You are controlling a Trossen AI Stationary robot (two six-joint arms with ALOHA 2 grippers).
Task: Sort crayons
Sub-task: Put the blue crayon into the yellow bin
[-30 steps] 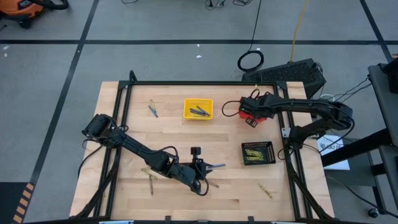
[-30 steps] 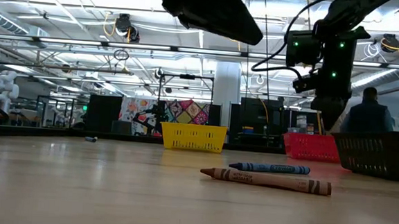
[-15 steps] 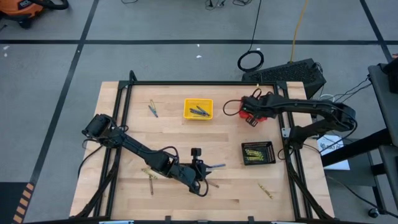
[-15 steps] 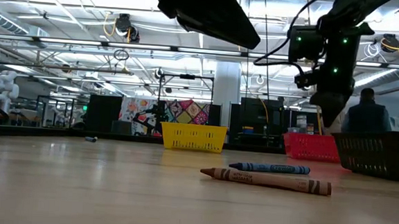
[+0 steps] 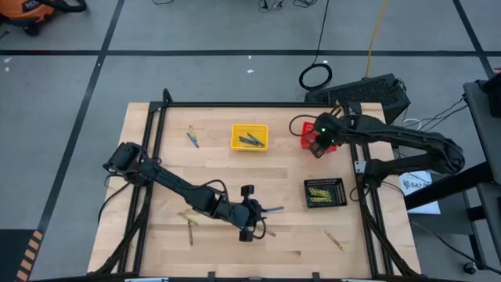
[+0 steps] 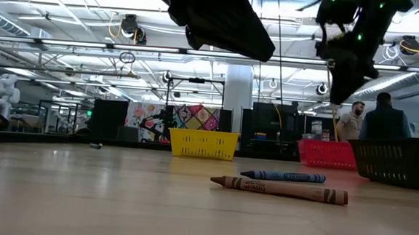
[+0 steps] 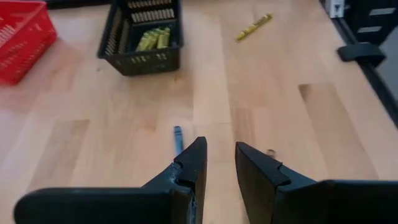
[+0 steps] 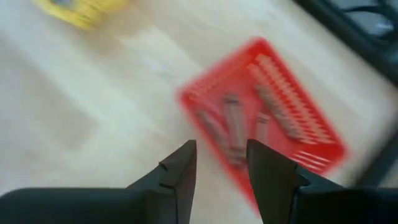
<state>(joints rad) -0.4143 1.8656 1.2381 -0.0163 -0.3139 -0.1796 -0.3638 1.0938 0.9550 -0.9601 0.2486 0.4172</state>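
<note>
Both arms are dark, nearly black, built of slim jointed links with black cables looping alongside. The right arm's wrist (image 5: 322, 131) carries small green lights. Matte black wedge-shaped fingers (image 7: 194, 168); no markings discernible.

The pale, smooth wooden plank table (image 5: 156, 208) carries a red plastic mesh basket (image 8: 292, 124), a black plastic mesh basket (image 7: 127, 43), paper-wrapped wax crayons (image 6: 278, 188) and a yellow plastic basket.

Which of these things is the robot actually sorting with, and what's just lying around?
Part of the job:
- loose crayons
- yellow basket
- red basket
- black basket

Just lying about:
- cable loop on the floor
- black case behind the table
</note>
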